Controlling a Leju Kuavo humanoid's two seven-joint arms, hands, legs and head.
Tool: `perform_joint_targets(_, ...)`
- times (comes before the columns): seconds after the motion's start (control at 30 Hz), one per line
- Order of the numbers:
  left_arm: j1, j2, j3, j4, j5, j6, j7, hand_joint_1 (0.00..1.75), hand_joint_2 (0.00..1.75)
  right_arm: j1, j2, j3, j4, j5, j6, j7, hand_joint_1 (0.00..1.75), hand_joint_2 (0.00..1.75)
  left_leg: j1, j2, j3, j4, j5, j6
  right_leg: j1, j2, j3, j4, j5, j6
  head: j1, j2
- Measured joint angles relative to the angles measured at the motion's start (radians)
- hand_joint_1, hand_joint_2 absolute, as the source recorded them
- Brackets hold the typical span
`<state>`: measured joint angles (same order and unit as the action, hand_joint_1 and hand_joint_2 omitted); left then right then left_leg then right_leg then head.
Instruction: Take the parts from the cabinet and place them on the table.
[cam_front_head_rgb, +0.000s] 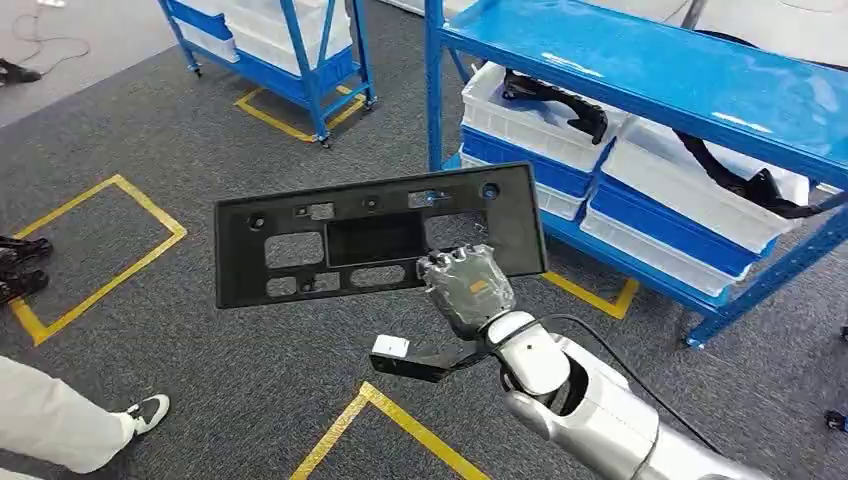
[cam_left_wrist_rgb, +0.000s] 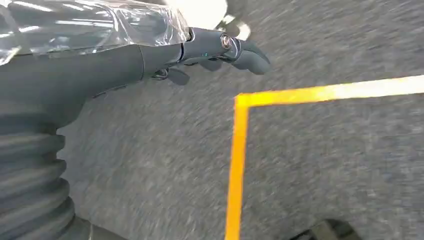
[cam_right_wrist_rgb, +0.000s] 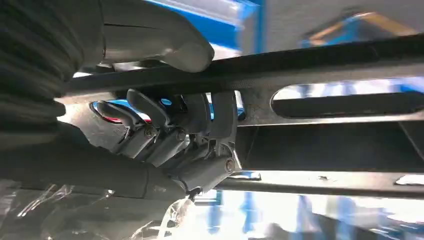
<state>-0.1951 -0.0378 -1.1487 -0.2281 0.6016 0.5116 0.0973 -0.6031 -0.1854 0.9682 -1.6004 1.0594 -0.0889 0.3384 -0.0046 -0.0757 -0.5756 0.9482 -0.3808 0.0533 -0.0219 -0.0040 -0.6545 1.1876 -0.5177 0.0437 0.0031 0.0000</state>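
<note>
- Gripping the flat black plastic panel with cut-outs (cam_front_head_rgb: 375, 235), right hand (cam_front_head_rgb: 466, 288) clamps its lower edge, thumb on one face, fingers (cam_right_wrist_rgb: 165, 135) curled on the other.
- Panel is held above grey carpet (cam_front_head_rgb: 250, 370), blue metal shelving (cam_front_head_rgb: 640, 70) beyond.
- Left hand (cam_left_wrist_rgb: 220, 50) holds nothing, fingers extended and loosely together over yellow floor tape (cam_left_wrist_rgb: 240, 150).

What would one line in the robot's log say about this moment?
right hand: grips black panel, lifted above carpet | left hand: holds nothing, over floor | blue rack: behind panel, white bins on shelf

One black panel (cam_front_head_rgb: 380, 235); two blue racks (cam_front_head_rgb: 640, 70); several white bins (cam_front_head_rgb: 535, 125).
</note>
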Motion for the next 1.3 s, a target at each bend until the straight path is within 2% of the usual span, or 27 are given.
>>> perform_joint_targets(0.03,0.005,0.0,0.006,0.0,-0.002,-0.002,0.002,0.0,1.75,-0.011,0.013,0.008,0.018,-0.003,0.0,0.0,1.75,1.75,0.004,-0.02,-0.001,0.008,-0.003,-0.005,-0.008,0.025,0.045,-0.1,0.055,0.006,0.0,0.0)
perform_joint_targets(0.07,0.008,0.002,0.009,0.0,-0.006,-0.005,0.007,0.0,1.75,-0.019,0.018,0.015,0.03,-0.004,-0.002,0.002,1.75,1.75,0.006,-0.035,-0.01,0.018,-0.009,-0.013,-0.019,0.085,0.072,-0.16,0.065,0.012,0.0,0.0)
perform_joint_targets(0.1,0.007,0.003,0.01,0.0,-0.01,-0.008,0.01,0.0,1.75,-0.026,0.023,0.022,0.039,-0.008,-0.006,0.006,1.75,1.75,0.002,-0.053,-0.023,0.034,-0.011,-0.021,-0.022,0.11,0.079,-0.184,0.05,0.011,0.0,0.0)
perform_joint_targets(0.2,0.02,0.006,0.011,0.0,-0.025,-0.014,0.02,0.0,1.75,-0.032,0.04,0.032,0.055,-0.015,-0.01,0.015,1.75,1.75,0.016,-0.092,-0.038,0.024,0.002,-0.039,-0.009,0.074,0.073,-0.175,0.051,-0.005,0.0,0.0)
perform_joint_targets(0.23,0.024,0.012,0.011,0.0,-0.029,-0.016,0.022,0.0,1.75,-0.036,0.047,0.035,0.058,-0.015,-0.01,0.018,1.75,1.75,0.018,-0.102,-0.041,0.026,0.0,-0.042,-0.018,0.058,0.074,-0.179,0.054,-0.015,0.0,0.0)
perform_joint_targets(0.27,0.026,0.012,0.011,0.0,-0.034,-0.018,0.022,0.0,1.75,-0.039,0.053,0.038,0.063,-0.015,-0.01,0.02,1.75,1.75,0.01,-0.034,-0.054,0.048,-0.013,-0.049,-0.016,0.047,0.079,-0.18,0.054,-0.02,-0.004,0.0)
perform_joint_targets(0.3,0.021,0.013,0.01,0.0,-0.04,-0.019,0.023,0.0,1.75,-0.04,0.058,0.039,0.065,-0.015,-0.01,0.025,1.75,1.75,0.009,0.018,-0.079,0.101,-0.039,-0.055,-0.015,0.032,0.081,-0.18,0.053,-0.026,-0.01,0.0)
perform_joint_targets(0.37,0.01,0.014,0.011,0.0,-0.045,-0.021,0.029,0.0,1.75,-0.041,0.058,0.043,0.071,-0.016,-0.009,0.025,1.75,1.75,0.014,0.058,-0.167,0.273,-0.106,-0.065,-0.009,0.001,0.083,-0.18,0.049,-0.03,-0.01,0.0)
perform_joint_targets(0.4,0.009,0.014,0.011,0.0,-0.047,-0.021,0.032,0.0,1.75,-0.041,0.058,0.046,0.075,-0.016,-0.009,0.026,1.75,1.75,0.017,0.062,-0.201,0.338,-0.124,-0.067,-0.009,-0.013,0.083,-0.18,0.047,-0.031,-0.011,0.0)
perform_joint_targets(0.43,0.009,0.014,0.011,0.0,-0.047,-0.021,0.035,0.0,1.75,-0.04,0.06,0.048,0.079,-0.016,-0.009,0.027,1.75,1.75,0.018,0.064,-0.216,0.361,-0.121,-0.067,-0.008,-0.025,0.084,-0.18,0.046,-0.031,-0.011,0.0)
perform_joint_targets(0.47,0.01,0.014,0.01,0.0,-0.047,-0.022,0.037,0.0,1.75,-0.04,0.062,0.05,0.081,-0.016,-0.009,0.027,1.75,1.75,0.017,0.065,-0.203,0.329,-0.098,-0.066,-0.008,-0.037,0.087,-0.18,0.043,-0.03,-0.011,0.0)
perform_joint_targets(0.53,0.01,0.017,0.011,0.0,-0.048,-0.022,0.038,0.0,1.75,-0.041,0.068,0.051,0.084,-0.016,-0.009,0.028,1.75,1.75,0.013,0.079,-0.115,0.161,-0.018,-0.054,-0.006,-0.057,0.094,-0.18,0.037,-0.027,-0.011,0.0)
perform_joint_targets(0.57,0.009,0.018,0.011,0.0,-0.05,-0.022,0.039,0.0,1.75,-0.041,0.072,0.051,0.084,-0.016,-0.009,0.028,1.75,1.75,0.007,0.111,-0.062,0.062,0.018,-0.043,-0.005,-0.067,0.1,-0.181,0.034,-0.025,-0.011,0.0)
perform_joint_targets(0.6,0.006,0.019,0.011,0.0,-0.051,-0.023,0.039,0.0,1.75,-0.043,0.074,0.051,0.084,-0.016,-0.008,0.029,1.75,1.75,-0.009,0.141,-0.047,0.03,0.004,-0.038,0.001,-0.075,0.102,-0.181,0.03,-0.018,-0.011,0.0)
perform_joint_targets(0.73,0.013,0.019,0.01,0.0,-0.056,-0.027,0.048,0.0,1.75,-0.046,0.082,0.054,0.089,-0.016,-0.005,0.031,1.75,1.75,-0.014,0.1,-0.045,0.018,0.01,-0.02,0.006,-0.109,0.118,-0.196,0.023,0.0,-0.011,0.0)
perform_joint_targets(0.77,0.019,0.019,0.01,0.0,-0.058,-0.028,0.052,0.0,1.75,-0.047,0.083,0.054,0.09,-0.016,-0.005,0.031,1.75,1.75,0.001,0.088,-0.032,0.007,0.016,-0.014,-0.001,-0.081,0.118,-0.186,0.011,0.003,-0.009,0.0)
perform_joint_targets(0.8,0.017,0.019,0.01,0.0,-0.058,-0.029,0.054,0.0,1.75,-0.047,0.085,0.055,0.093,-0.016,-0.005,0.031,1.75,1.75,-0.001,0.08,-0.028,0.003,0.017,-0.008,0.002,-0.039,0.103,-0.147,-0.013,0.001,-0.01,0.0)
perform_joint_targets(0.83,0.015,0.02,0.01,0.0,-0.058,-0.029,0.055,0.0,1.75,-0.049,0.085,0.055,0.094,-0.015,-0.005,0.031,1.75,1.75,-0.001,0.073,-0.026,0.003,0.016,-0.003,0.001,-0.016,0.068,-0.076,-0.048,-0.002,-0.008,0.0)
perform_joint_targets(0.9,0.011,0.02,0.01,0.0,-0.058,-0.03,0.055,0.0,1.75,-0.047,0.081,0.061,0.102,-0.016,-0.005,0.031,1.75,1.75,-0.002,0.046,-0.025,0.003,0.013,0.001,0.004,0.003,-0.024,0.088,-0.107,0.0,-0.009,0.0)
perform_joint_targets(0.93,0.013,0.02,0.01,0.0,-0.059,-0.032,0.056,0.0,1.75,-0.046,0.081,0.064,0.105,-0.016,-0.005,0.031,1.75,1.75,-0.002,0.031,-0.024,0.004,0.013,0.001,0.004,0.004,-0.054,0.125,-0.106,0.001,-0.009,0.0)
perform_joint_targets(0.97,0.015,0.02,0.01,0.0,-0.061,-0.035,0.058,0.0,1.75,-0.046,0.081,0.066,0.108,-0.016,-0.005,0.032,1.75,1.75,-0.001,0.018,-0.022,0.004,0.012,0.001,0.003,0.004,-0.056,0.109,-0.078,0.002,-0.009,0.0)
perform_joint_targets(1.03,0.015,0.02,0.01,0.0,-0.066,-0.04,0.064,0.0,1.75,-0.047,0.081,0.068,0.111,-0.016,-0.002,0.032,1.75,1.75,0.005,-0.013,-0.018,0.009,0.008,-0.004,0.0,0.011,-0.004,-0.033,0.021,0.005,-0.009,0.0)
perform_joint_targets(1.07,0.014,0.02,0.01,0.0,-0.07,-0.042,0.072,0.0,1.75,-0.049,0.081,0.068,0.113,-0.016,0.0,0.033,1.75,1.75,0.007,-0.027,-0.019,0.015,0.003,-0.011,-0.007,0.04,0.035,-0.129,0.072,0.008,-0.009,0.0)
perform_joint_targets(1.1,0.013,0.02,0.01,0.0,-0.072,-0.043,0.075,0.0,1.75,-0.051,0.081,0.069,0.117,-0.016,0.002,0.034,1.75,1.75,0.005,-0.04,-0.027,0.025,-0.002,-0.019,-0.017,0.106,0.055,-0.172,0.07,0.01,-0.007,0.0)
perform_joint_targets(1.23,0.018,0.021,0.01,0.0,-0.072,-0.045,0.075,0.0,1.75,-0.059,0.087,0.071,0.122,-0.024,0.003,0.031,1.75,1.75,0.015,-0.079,-0.043,0.024,0.002,-0.04,-0.006,0.06,0.053,-0.18,0.073,-0.015,-0.008,0.0)
perform_joint_targets(1.27,0.021,0.024,0.01,0.0,-0.072,-0.045,0.074,0.0,1.75,-0.063,0.092,0.071,0.122,-0.024,0.004,0.029,1.75,1.75,0.016,-0.057,-0.048,0.033,-0.005,-0.043,-0.012,0.047,0.057,-0.182,0.073,-0.019,-0.007,0.0)
perform_joint_targets(1.3,0.02,0.022,0.01,-0.001,-0.072,-0.045,0.07,0.0,1.75,-0.065,0.094,0.071,0.123,-0.024,0.005,0.029,1.75,1.75,0.007,0.004,-0.063,0.07,-0.023,-0.052,-0.012,0.036,0.061,-0.182,0.07,-0.027,-0.016,0.0)
